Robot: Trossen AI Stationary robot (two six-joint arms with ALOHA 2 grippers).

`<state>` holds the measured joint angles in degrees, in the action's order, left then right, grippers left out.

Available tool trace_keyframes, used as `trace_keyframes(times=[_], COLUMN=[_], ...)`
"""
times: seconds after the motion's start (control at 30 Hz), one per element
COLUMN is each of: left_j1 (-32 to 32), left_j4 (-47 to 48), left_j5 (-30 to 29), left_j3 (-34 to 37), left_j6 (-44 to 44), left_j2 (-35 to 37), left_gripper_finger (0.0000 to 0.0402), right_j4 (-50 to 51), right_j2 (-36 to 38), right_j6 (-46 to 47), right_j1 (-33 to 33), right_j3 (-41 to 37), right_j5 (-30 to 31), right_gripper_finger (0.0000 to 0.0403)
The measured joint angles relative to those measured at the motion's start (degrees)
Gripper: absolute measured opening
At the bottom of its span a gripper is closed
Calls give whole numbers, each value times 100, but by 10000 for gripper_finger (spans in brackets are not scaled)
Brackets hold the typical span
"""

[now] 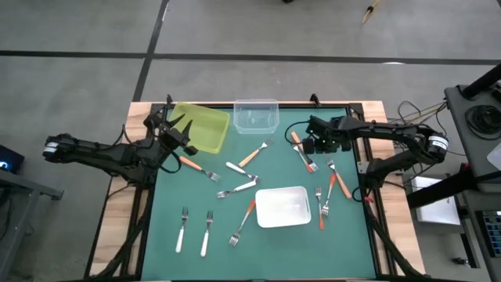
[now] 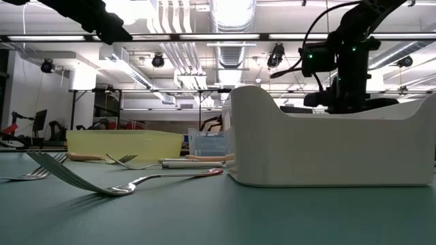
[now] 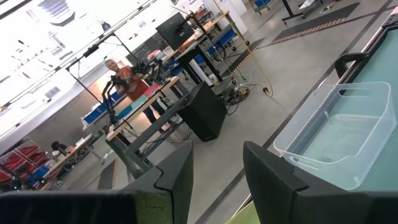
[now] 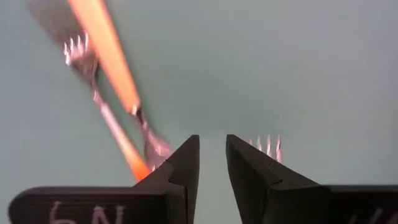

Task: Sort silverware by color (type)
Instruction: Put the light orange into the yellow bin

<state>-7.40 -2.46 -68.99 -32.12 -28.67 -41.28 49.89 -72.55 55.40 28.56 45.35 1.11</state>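
- High view showed a green worktop carrying three trays: a yellow-green tray at the far left, a clear tray beside it, and a white tray nearer the front.
- The left gripper hung over the yellow-green tray's near edge; in its wrist view the fingers stood a little apart with nothing between them.
- The right gripper hovered low over the worktop's far right part, its fingers narrowly parted, pinching nothing.
- The silverware lay scattered across the worktop: two orange-handled forks crossed just beside the right gripper, two white-handled forks front left, and a red-orange fork touching the white tray's left edge.
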Motion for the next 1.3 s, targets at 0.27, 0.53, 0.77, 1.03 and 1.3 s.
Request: trace_keyframes(times=[0.27,0.53,0.77,1.03,1.3], left_j1=[1,0,1,0,0], left_j4=[-1,-2,0,0,0], left_j5=[0,0,0,0,0], left_j3=[0,0,0,0,0], left_j6=[0,0,-2,0,-2], left_j2=[0,0,0,-2,0], left_gripper_finger=[123,123,123,123,123], right_j4=[665,1582,1737,1707,1423], right_j2=[0,0,2,2,2], right_j6=[-12,-28,-240,-236,-240], right_j1=[-4,-7,-17,-17,-20], right_j3=[8,6,-63,-190,-490], right_j5=[-652,-666,-668,-704,-720], right_gripper_finger=[93,105,122,148,176])
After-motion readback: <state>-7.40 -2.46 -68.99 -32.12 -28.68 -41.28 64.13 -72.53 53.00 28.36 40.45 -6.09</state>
